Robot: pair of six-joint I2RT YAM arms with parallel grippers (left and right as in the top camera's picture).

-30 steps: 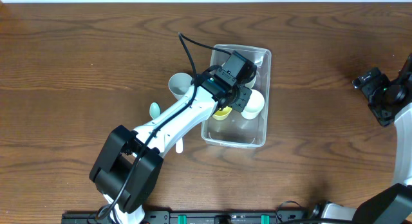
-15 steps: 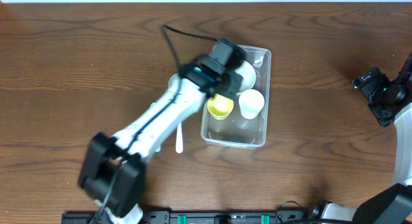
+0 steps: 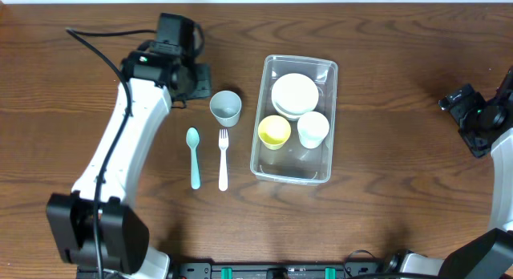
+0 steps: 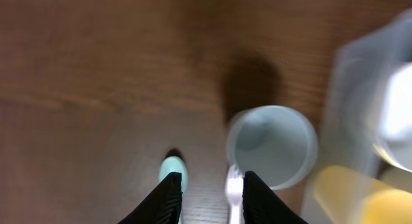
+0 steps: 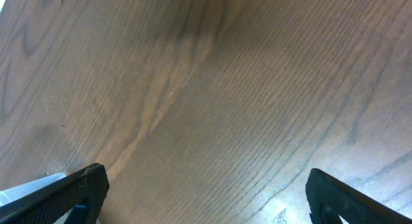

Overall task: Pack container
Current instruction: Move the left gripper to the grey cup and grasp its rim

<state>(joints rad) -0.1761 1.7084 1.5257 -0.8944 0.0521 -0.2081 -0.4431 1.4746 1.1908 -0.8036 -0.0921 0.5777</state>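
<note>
The container is a clear rectangular bin right of centre. It holds a white bowl, a yellow cup and a white cup. Left of it on the table are a pale blue cup, a teal spoon and a white fork. My left gripper hovers up-left of the pale blue cup, open and empty. The left wrist view shows that gripper above the spoon and fork, with the cup ahead. My right gripper is open and empty at the right edge.
The left wrist view shows the container's blurred wall at the right. In the right wrist view my right gripper has only bare wooden table under it.
My left arm has pulled out of the container and swung up and left. The yellow cup now stands free in the bin. The right arm has not moved.
</note>
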